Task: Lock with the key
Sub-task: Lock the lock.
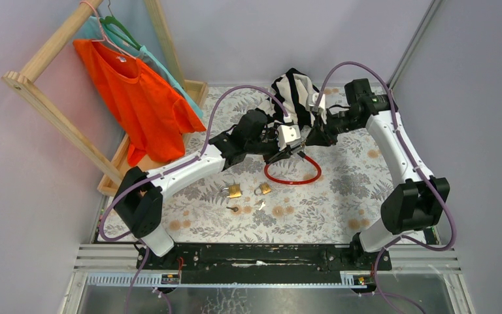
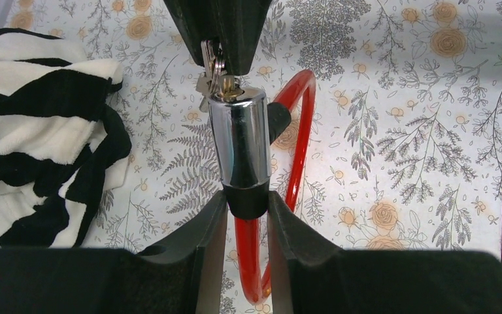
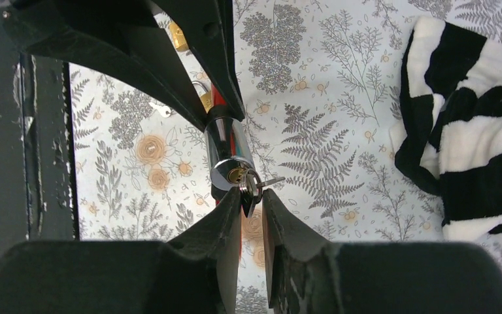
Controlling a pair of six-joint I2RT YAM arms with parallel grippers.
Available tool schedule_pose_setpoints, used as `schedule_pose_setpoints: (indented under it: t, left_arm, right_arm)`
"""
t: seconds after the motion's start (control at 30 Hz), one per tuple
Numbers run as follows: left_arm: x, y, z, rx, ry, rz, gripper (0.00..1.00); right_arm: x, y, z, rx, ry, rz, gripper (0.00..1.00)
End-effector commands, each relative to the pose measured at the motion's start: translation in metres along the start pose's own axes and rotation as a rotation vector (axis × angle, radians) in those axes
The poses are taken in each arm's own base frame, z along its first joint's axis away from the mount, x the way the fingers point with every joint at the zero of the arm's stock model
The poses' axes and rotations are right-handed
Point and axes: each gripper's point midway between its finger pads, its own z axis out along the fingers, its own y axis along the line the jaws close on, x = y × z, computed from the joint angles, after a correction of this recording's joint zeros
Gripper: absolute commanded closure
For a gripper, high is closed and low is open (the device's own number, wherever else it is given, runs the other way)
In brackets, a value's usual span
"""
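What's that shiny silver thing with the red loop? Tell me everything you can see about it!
It is a cable lock: a shiny mirror-like metal barrel with a black collar at one end and a glossy red cable looping over the flowery table. The left tool pinches the black collar, holding the barrel up. The other end has a brass-coloured keyhole with a key in it, spare keys on its ring, between the fingers of the right tool.

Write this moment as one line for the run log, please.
left gripper: shut on lock cylinder | right gripper: part open around key at keyhole | red cable: loop hanging above table
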Motion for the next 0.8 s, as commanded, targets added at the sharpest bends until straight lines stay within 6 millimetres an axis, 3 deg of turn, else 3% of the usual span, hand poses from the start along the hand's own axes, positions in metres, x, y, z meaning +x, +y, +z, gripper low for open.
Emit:
schedule_pose_setpoints:
  t: [0.0,0.5,0.77]
  left_arm:
    - [0.015,-0.021,0.002,0.101,0.055,-0.023,1.00]
    - [0.019,-0.023,0.002,0.120,0.053,-0.047,1.00]
    - [0.019,-0.019,-0.001,0.117,0.043,-0.064,1.00]
  right_arm:
    - [-0.006,-0.016,-0.001,0.003,0.006,-0.207,0.75]
    - [-0.016,-0.029,-0.001,0.058,-0.028,-0.533,0.86]
    - [-0.012,-0.030,-0.007,0.096,0.012,-0.609,0.83]
